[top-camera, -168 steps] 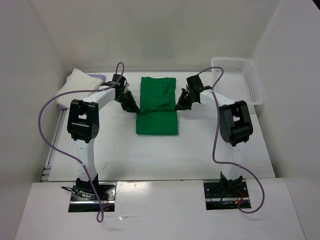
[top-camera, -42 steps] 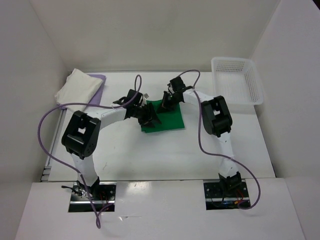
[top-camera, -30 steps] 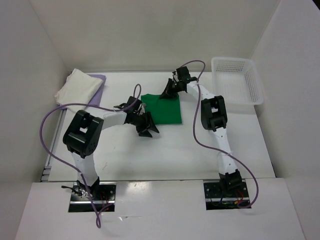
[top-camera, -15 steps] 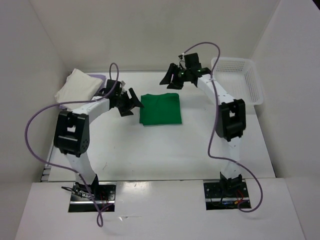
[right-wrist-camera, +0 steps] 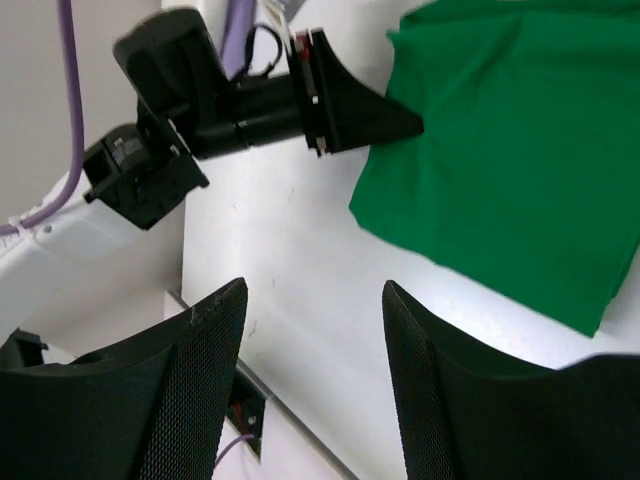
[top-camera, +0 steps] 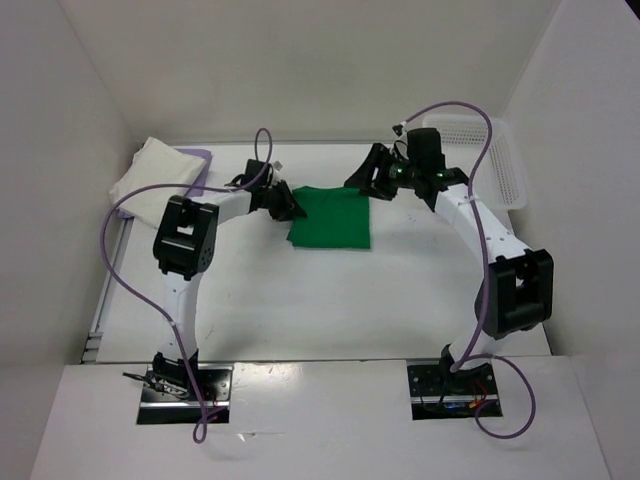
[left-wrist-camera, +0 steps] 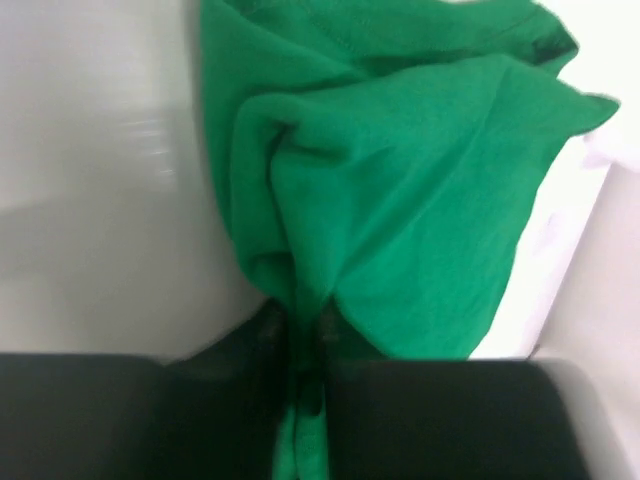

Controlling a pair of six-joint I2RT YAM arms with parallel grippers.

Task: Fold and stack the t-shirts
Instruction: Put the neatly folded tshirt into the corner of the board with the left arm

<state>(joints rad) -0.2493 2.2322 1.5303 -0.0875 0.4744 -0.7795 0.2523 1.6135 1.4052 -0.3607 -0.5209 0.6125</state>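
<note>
Two robot arms, three t-shirts, one mesh basket, two grippers.

Underneath it all, a white table, closed in at the back and both sides by plain white walls.

Left arm and right arm, each bolted at the near edge and trailing a purple cable, reaching inward toward the middle of the table.

At the far right corner, the white basket, partly hidden behind the right arm.

At the far left corner, the cream t-shirt, folded and resting on the lavender t-shirt, of which only an edge shows.

Toward the back of the table at centre, the green t-shirt, folded into a compact rectangle and lying flat.

Left gripper at the green t-shirt's left edge, fingers drawn in on a bunched fold of the cloth, as the left wrist view shows plainly.

Right gripper just beside the shirt's far right corner, raised off the table, fingers spread wide with nothing between them and no contact with the cloth.
</note>
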